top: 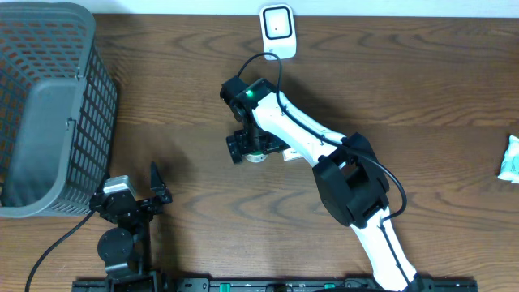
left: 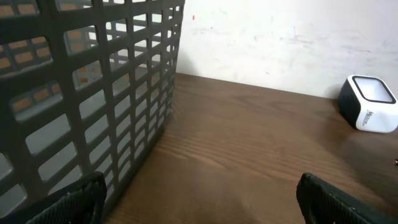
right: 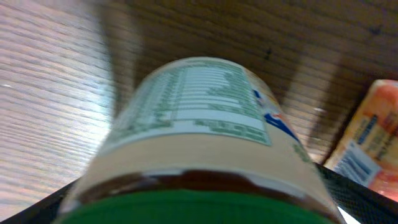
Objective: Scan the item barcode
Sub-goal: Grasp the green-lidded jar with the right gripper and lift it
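Fingers (right: 373, 199) of the right gripper (top: 251, 151) flank the round, green-lidded, cream-labelled jar (right: 199, 124) mid-table on grained brown wood (top: 405, 73); whether they pinch it I cannot tell. Left gripper (left: 199, 199) gapes wide, empty, beside the grey plastic lattice basket (left: 81, 93).

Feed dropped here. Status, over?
Left pincer open by basket. Right pincer over jar, grip unclear. Jar short of scanner, table between bare.

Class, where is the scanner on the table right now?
Overhead view: the scanner sits at the table's far edge, near the middle, just beyond the right arm, with the basket far to its left.
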`<state>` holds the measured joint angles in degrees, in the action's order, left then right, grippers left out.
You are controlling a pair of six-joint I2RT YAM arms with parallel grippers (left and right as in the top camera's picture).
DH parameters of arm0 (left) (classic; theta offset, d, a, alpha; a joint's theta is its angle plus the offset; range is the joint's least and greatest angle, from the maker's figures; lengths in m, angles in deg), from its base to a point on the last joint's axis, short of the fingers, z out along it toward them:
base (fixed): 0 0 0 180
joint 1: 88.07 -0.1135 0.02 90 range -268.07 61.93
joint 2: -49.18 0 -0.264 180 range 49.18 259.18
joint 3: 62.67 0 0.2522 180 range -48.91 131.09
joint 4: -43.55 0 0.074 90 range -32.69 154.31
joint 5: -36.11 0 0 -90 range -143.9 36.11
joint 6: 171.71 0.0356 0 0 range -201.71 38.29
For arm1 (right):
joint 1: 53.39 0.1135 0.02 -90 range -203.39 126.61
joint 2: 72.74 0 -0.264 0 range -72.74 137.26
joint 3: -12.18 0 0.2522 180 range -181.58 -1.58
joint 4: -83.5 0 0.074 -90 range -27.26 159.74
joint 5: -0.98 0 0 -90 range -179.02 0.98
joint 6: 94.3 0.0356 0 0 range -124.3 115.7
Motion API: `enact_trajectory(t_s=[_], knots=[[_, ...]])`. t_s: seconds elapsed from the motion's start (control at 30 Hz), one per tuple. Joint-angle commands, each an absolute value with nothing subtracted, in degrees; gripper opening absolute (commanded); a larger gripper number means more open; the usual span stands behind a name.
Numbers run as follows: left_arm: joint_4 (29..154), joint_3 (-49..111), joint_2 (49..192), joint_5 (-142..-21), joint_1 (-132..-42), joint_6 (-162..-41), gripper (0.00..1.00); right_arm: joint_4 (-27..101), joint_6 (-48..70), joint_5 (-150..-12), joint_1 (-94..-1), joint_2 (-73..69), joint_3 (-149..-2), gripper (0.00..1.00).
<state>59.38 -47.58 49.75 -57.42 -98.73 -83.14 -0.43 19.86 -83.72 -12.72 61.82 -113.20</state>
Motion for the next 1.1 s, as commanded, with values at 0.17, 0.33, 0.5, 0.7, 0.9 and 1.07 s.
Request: enact_trajectory(t_s=[0.17,0.33,0.5,0.7,0.9,1.07], knots=[[61.04,-48.68,49.41,-57.75,-98.49,-82.81,0.98,-0.3,21.9,-82.51,-13.18,62.04,-114.44,0.72],[61.04,-48.68,49.41,-57.73,-98.49,-82.81,0.98,-0.3,22.84,-83.15,-13.22,62.06,-114.44,0.64],[61.04,-48.68,49.41,-57.73,-98.49,-82.81,0.98,0.09,24.17,-85.6,-13.22,62.06,-114.31,0.97],[61.04,-48.68,49.41,-57.73,-98.49,-82.81,0.98,0.14,26.16,-87.17,-13.46,62.32,-114.29,0.99],[61.04,-48.68,49.41,-57.73,-98.49,-82.81,0.98,0.14,26.55,-87.19,-13.46,62.39,-114.29,0.82],[61.04,-48.68,49.41,-57.75,-98.49,-82.79,0.98,0.14,26.81,-87.17,-13.22,62.39,-114.29,0.69]])
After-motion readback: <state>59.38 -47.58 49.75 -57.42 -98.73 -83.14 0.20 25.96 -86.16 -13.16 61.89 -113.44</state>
